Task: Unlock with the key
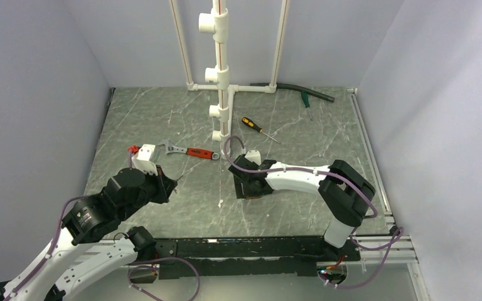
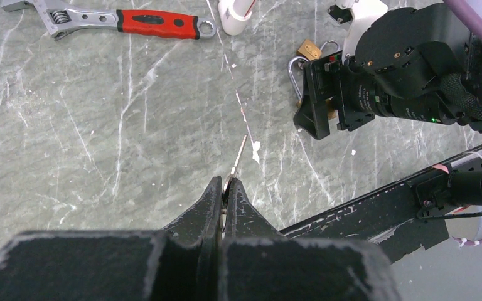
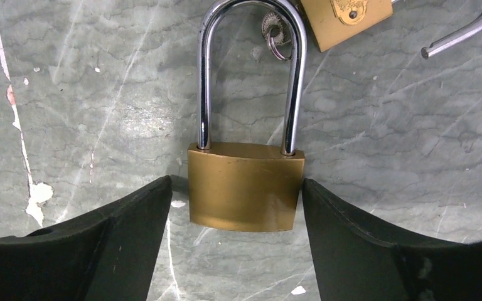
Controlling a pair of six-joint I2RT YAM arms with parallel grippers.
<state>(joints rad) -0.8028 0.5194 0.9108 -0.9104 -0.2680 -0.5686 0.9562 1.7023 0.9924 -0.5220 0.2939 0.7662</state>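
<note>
The larger brass padlock (image 3: 245, 188) lies flat on the marble table with its long steel shackle (image 3: 204, 81) closed. My right gripper (image 3: 235, 185) is open and straddles its body; the right finger (image 3: 351, 232) touches the body's edge and the left finger (image 3: 119, 232) stands a little off it. In the top view the right gripper (image 1: 251, 185) covers the lock. My left gripper (image 2: 226, 187) is shut high over the table's front, left of the right arm. A thin silvery sliver, apparently the key (image 2: 226, 188), shows pinched between its tips.
A smaller brass padlock (image 3: 345, 19) with an open shackle (image 3: 458, 34) and a small key ring (image 3: 276, 31) lie just beyond the larger lock. A red-handled wrench (image 1: 191, 152), a black-and-orange screwdriver (image 1: 254, 127), a white pipe stand (image 1: 221, 75) and a black hose (image 1: 301, 91) lie further back.
</note>
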